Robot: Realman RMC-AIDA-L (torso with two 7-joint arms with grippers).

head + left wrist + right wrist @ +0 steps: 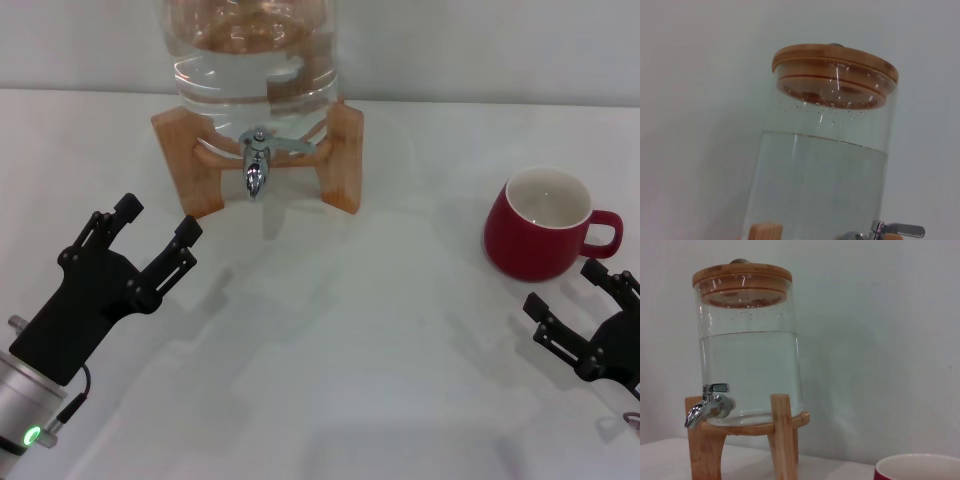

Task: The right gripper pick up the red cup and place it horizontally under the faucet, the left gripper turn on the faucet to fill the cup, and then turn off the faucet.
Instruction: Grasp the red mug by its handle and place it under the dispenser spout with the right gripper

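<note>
i see the red cup [540, 228] standing upright on the table [380, 330], right of the faucet [256, 170]. my right gripper [575, 318] waits just beside it, jaws wide, holding nothing. my left gripper [158, 222] hovers, jaws wide too.

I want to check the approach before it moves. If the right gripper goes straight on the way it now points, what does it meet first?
Most likely the red cup: the open right gripper points up toward its base. Depth is unclear.

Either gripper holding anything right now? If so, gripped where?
Nothing held. The right gripper is open just short of the red cup, not touching it. The left gripper is open over bare table, away from the faucet.
</note>
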